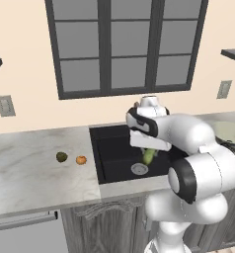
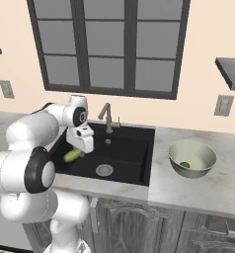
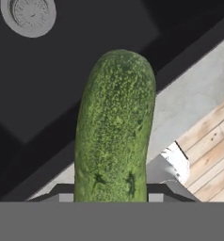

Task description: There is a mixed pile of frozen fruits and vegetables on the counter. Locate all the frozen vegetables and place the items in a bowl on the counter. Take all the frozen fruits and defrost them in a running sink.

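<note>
1. On the counter (image 1: 35,163) left of the sink, 2 small balls sit just beside each other: a dull olive-brown ball (image 1: 61,157) and an orange ball (image 1: 81,159). These are the fruits, and neither has reached the water, so I judge that half of the job untouched.
2. The black sink (image 1: 112,158) has its round drain (image 1: 139,169) bare, and no water can be seen running from the gooseneck faucet (image 2: 107,117) at its back edge; turning it on looks to be left as well.
3. The gripper (image 2: 76,153) hangs above the sink's left part, jaws closed on the long green cucumber (image 3: 115,127), which sticks out past the fingers. It is a vegetable, so it belongs in the bowl, not here.
4. Right of the sink, the pale bowl (image 2: 204,157) stands on the counter with 1 small shiny dark green piece (image 2: 184,165) already inside. So 1 of 2 vegetables is placed and the 2nd is in hand.
5. In the way: the faucet stands behind the line from gripper to bowl, and the sink's right rim must be cleared. The window (image 2: 109,44), wall outlets (image 2: 222,105) and a shelf (image 2: 232,69) are well apart from the work.
</note>
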